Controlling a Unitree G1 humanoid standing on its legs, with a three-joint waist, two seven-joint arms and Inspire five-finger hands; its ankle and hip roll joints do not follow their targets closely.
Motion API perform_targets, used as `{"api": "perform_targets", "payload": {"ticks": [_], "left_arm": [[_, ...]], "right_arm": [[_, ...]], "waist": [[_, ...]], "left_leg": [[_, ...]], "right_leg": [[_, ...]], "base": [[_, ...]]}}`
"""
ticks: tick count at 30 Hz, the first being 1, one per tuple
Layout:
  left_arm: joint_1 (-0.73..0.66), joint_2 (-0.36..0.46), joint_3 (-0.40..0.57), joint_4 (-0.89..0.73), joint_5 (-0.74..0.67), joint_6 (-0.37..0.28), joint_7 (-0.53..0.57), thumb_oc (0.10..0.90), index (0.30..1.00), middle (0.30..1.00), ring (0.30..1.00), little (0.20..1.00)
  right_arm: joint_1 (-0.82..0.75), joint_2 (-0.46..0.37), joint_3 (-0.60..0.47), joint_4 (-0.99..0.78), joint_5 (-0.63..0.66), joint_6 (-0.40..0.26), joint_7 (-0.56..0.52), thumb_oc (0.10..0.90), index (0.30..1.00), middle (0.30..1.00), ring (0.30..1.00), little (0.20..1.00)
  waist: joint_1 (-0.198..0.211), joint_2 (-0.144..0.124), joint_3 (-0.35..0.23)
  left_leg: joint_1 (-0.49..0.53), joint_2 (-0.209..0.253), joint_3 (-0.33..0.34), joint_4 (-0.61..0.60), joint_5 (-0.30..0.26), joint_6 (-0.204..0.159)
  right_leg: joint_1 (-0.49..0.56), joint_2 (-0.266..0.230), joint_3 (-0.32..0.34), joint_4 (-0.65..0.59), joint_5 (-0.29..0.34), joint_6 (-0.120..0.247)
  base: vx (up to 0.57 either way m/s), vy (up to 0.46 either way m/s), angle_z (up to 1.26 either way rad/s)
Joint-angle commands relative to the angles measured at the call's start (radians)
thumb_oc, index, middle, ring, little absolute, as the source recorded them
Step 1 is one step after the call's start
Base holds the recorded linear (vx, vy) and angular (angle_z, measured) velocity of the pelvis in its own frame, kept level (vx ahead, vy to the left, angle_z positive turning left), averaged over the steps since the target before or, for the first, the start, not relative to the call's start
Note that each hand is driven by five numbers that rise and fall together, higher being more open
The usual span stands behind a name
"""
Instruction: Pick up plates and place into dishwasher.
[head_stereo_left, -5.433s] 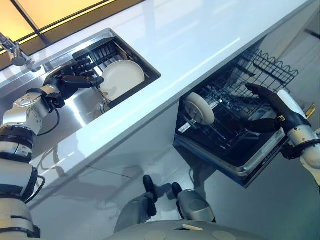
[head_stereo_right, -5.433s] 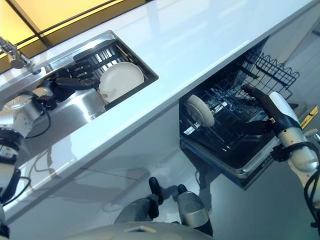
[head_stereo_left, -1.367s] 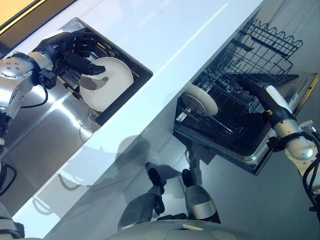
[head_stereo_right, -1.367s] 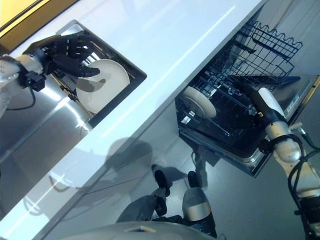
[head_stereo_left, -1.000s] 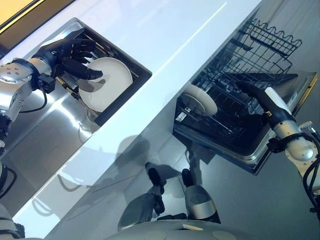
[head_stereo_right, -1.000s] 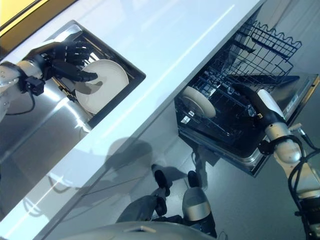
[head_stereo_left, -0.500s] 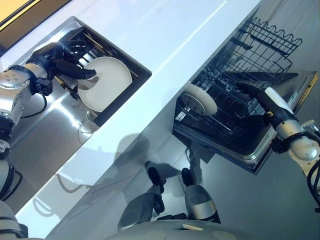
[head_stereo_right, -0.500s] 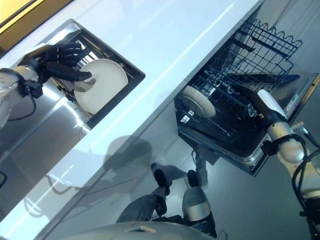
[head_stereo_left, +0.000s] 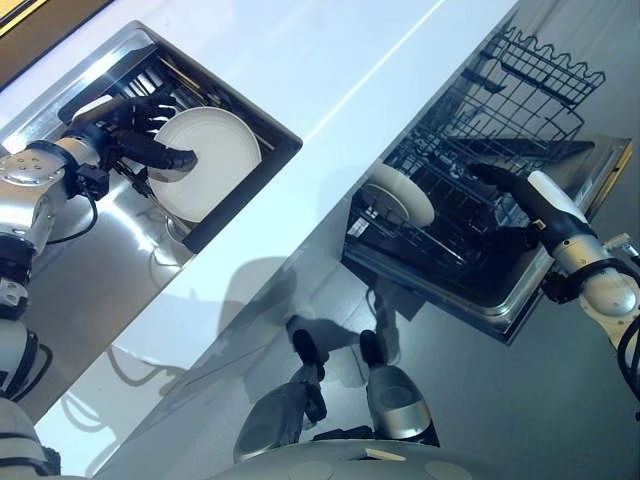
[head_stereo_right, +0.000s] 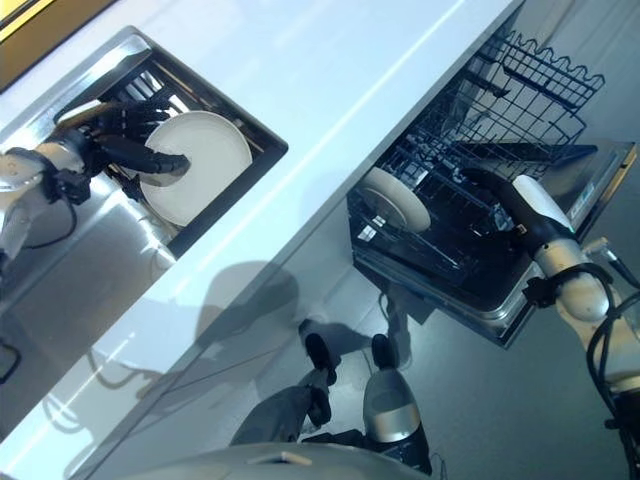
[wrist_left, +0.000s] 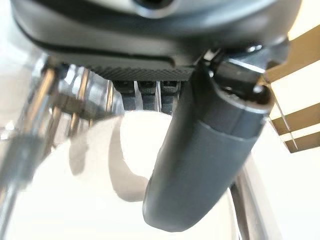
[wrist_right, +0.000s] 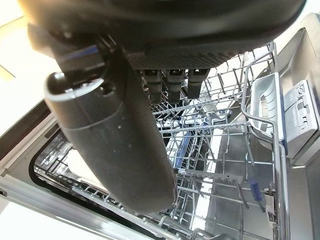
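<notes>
Partly hidden, left hand (head_stereo_left: 128, 140) reaches for sink plate (head_stereo_left: 215, 160); right hand (head_stereo_left: 520, 205) open.

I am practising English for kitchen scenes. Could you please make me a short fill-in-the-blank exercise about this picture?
1. The left hand reaches for a white ____ standing in the sink rack.
2. The right hand is over the open ____.
3. Another plate already stands in the lower ____ of it.

Missing words: plate; dishwasher; rack

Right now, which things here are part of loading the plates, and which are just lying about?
Job: plate in the sink rack, reached for by the left hand; plate already in the dishwasher; lower basket; right hand over it.
Idle: upper basket; worktop.
</notes>
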Motion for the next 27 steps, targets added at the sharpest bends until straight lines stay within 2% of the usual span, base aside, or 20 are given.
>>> {"api": "perform_targets", "payload": {"ticks": [1, 8, 15, 17, 27], "left_arm": [[-0.052, 0.008, 0.034, 0.023, -0.026, -0.039, -0.040, 0.800, 0.900, 0.900, 0.900, 0.900], [-0.090, -0.004, -0.021, -0.025, -0.095, 0.019, -0.106, 0.800, 0.900, 0.900, 0.900, 0.900], [-0.085, -0.023, -0.040, -0.039, -0.078, 0.039, -0.132, 0.800, 0.900, 0.900, 0.900, 0.900], [-0.075, -0.026, -0.035, -0.044, -0.087, 0.043, -0.152, 0.100, 0.300, 0.300, 0.300, 0.200], [-0.016, -0.044, 0.000, -0.066, -0.130, 0.071, -0.195, 0.100, 0.300, 0.300, 0.300, 0.200]], "right_arm": [[-0.095, -0.055, -0.027, -0.067, 0.002, -0.067, -0.063, 0.800, 0.900, 0.900, 0.900, 0.900], [-0.103, -0.042, -0.017, -0.053, 0.006, -0.081, -0.080, 0.800, 0.900, 0.900, 0.900, 0.900], [-0.097, -0.036, -0.019, -0.057, 0.017, -0.080, -0.081, 0.800, 0.900, 0.900, 0.900, 0.900], [-0.100, -0.033, -0.022, -0.051, 0.013, -0.087, -0.080, 0.800, 0.900, 0.900, 0.900, 0.900], [-0.113, -0.032, -0.021, -0.054, -0.005, -0.090, -0.088, 0.800, 0.900, 0.900, 0.900, 0.900]], "waist": [[0.012, -0.011, -0.068], [0.012, -0.002, -0.085], [0.011, 0.004, -0.105], [0.013, 0.008, -0.111], [0.025, 0.005, -0.127]], "left_leg": [[0.080, -0.008, 0.037, 0.028, -0.139, -0.033], [0.102, -0.008, 0.039, 0.030, -0.143, -0.037], [0.117, -0.010, 0.031, 0.030, -0.148, -0.036], [0.124, -0.011, 0.027, 0.032, -0.150, -0.036], [0.137, -0.010, 0.018, 0.031, -0.153, -0.038]], "right_leg": [[-0.129, 0.038, -0.017, 0.128, -0.003, 0.068], [-0.100, 0.042, -0.027, 0.123, -0.009, 0.066], [-0.081, 0.048, -0.026, 0.119, -0.016, 0.061], [-0.071, 0.050, -0.027, 0.116, -0.019, 0.058], [-0.051, 0.057, -0.030, 0.108, -0.023, 0.056]], "base": [[0.00, 0.000, 0.00], [0.00, -0.004, 0.00], [0.00, 0.000, 0.00], [0.00, -0.015, 0.03], [0.00, -0.008, 0.01]]}}
